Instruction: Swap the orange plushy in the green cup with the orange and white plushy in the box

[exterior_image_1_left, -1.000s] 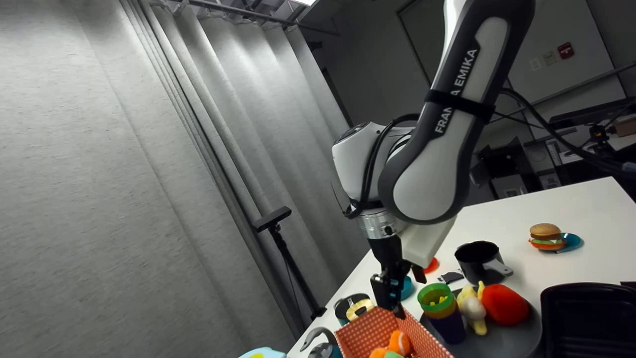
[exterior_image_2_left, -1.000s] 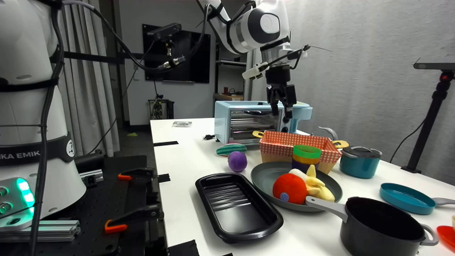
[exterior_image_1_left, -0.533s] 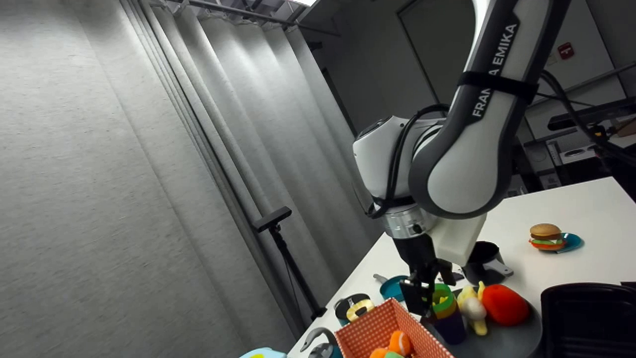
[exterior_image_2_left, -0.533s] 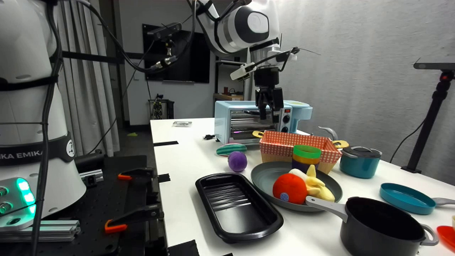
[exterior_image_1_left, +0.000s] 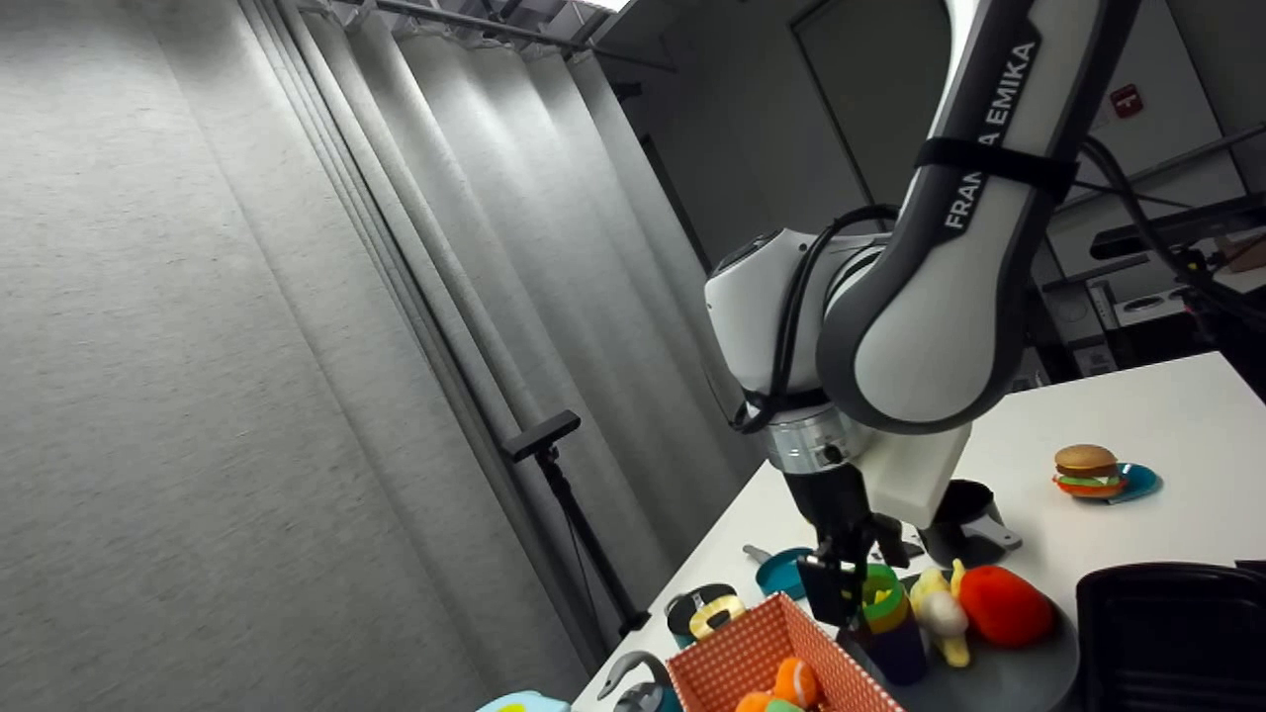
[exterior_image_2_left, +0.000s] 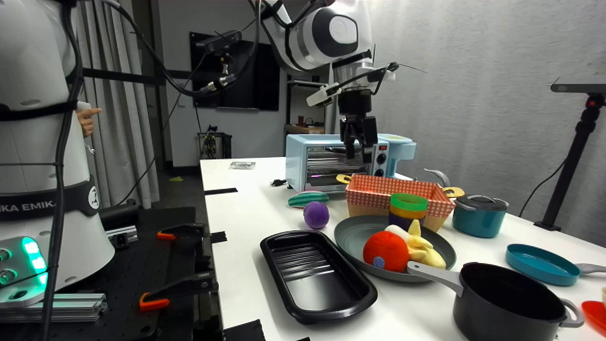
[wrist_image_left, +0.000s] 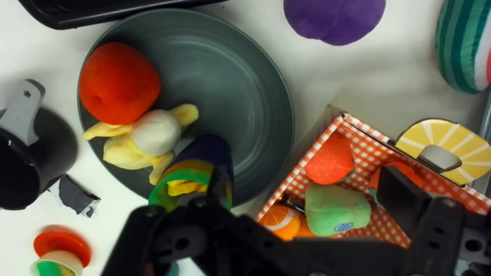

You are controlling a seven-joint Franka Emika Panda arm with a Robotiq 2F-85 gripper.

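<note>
"What's in an exterior view?"

"One toy burger [exterior_image_1_left: 1086, 470], and one box [exterior_image_1_left: 722, 653] on the bench [exterior_image_1_left: 1177, 415] holding one orange and white plushy [exterior_image_1_left: 794, 682]."

"Next?"

"Also in an exterior view: one purple ball [exterior_image_2_left: 316, 215], and one green cup [exterior_image_2_left: 409, 202] topping two other cups [exterior_image_2_left: 401, 221] on one gray plate [exterior_image_2_left: 352, 233]."

"Wrist view?"

"One end effector [wrist_image_left: 307, 184], spread wide and gripping nothing. I count one green toy [wrist_image_left: 337, 209] in the box."

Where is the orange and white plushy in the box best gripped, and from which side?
Probably from above, pinching the rounded, exposed body of the orange and white plushy: the box walls it in but is open on top, and the green plushy crowds one side.
</note>
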